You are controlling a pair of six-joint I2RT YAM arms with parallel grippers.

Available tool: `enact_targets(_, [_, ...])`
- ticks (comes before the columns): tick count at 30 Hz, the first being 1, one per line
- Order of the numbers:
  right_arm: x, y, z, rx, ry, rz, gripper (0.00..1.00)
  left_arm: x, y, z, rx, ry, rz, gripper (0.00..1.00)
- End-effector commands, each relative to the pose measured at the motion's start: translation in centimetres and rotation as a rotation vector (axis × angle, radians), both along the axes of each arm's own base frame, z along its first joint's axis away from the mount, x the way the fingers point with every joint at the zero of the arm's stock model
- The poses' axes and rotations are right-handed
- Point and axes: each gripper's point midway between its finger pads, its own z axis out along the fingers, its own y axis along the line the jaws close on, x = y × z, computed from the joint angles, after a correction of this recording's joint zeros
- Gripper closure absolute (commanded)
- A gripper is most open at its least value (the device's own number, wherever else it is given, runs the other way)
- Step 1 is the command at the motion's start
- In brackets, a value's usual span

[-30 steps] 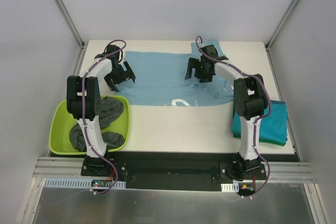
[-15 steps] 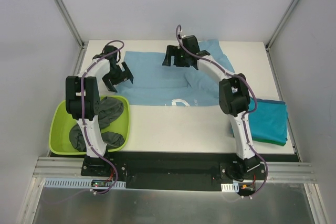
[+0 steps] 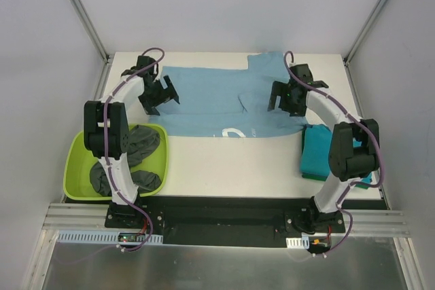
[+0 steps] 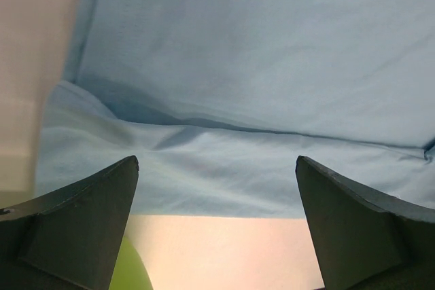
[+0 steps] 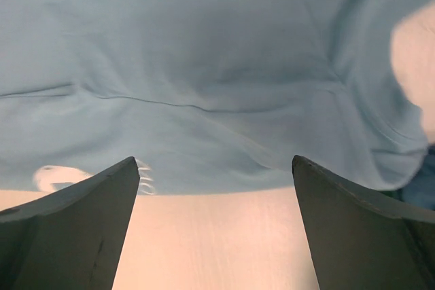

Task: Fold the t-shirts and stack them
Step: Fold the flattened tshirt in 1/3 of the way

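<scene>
A light blue t-shirt [image 3: 217, 103] with a white print lies spread across the back of the table, also filling the left wrist view [image 4: 258, 66] and the right wrist view [image 5: 204, 52]. My left gripper [image 3: 162, 94] hovers open over the shirt's left edge. My right gripper [image 3: 285, 98] hovers open over its right part, nothing between the fingers. A folded teal t-shirt [image 3: 317, 155] lies at the right, partly hidden by the right arm. Dark grey t-shirts [image 3: 132, 151] are bunched in the tub.
A lime-green plastic tub [image 3: 76, 168] sits at the front left, its rim also in the left wrist view [image 4: 129, 269]. Metal frame posts rise at the table's back corners. Bare tabletop [image 3: 231, 168] runs along the front.
The right arm has swung from the shirt's upper middle to its right side, above the teal shirt. The shirt's right sleeve now lies flatter. The left gripper shifted slightly.
</scene>
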Motion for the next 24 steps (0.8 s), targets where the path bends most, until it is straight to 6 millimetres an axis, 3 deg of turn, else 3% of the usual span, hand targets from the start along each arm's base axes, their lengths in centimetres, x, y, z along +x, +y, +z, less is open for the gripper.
enact_targets(1, [-2.2,-3.0,-2.2,-0.029,0.103,-0.071,0.04,0.9,-2.0,-0.1,-0.069,-0.008,-0.051,0.01])
enact_targets(6, [-0.3,-3.5,-4.0,-0.004,0.143,-0.083,0.04,1.2,-0.7,-3.4,-0.072,0.077,0.03,0.01])
enact_targets(9, [2.2,-4.3,-5.2,-0.013,0.151,-0.106,0.04,1.4,1.0,-5.1,-0.048,0.114,0.091,0.01])
enact_targets(15, [6.1,-5.6,-6.8,-0.044,0.151,-0.133,0.04,1.5,4.1,-6.4,-0.021,0.141,0.171,0.01])
enact_targets(18, [6.5,-6.5,-6.8,-0.078,0.166,-0.153,0.04,1.3,4.6,-6.4,-0.027,0.146,0.184,0.01])
enact_targets(24, [5.1,-11.6,-4.9,-0.217,0.156,-0.305,0.04,1.0,4.4,-5.6,-0.04,0.134,0.17,0.01])
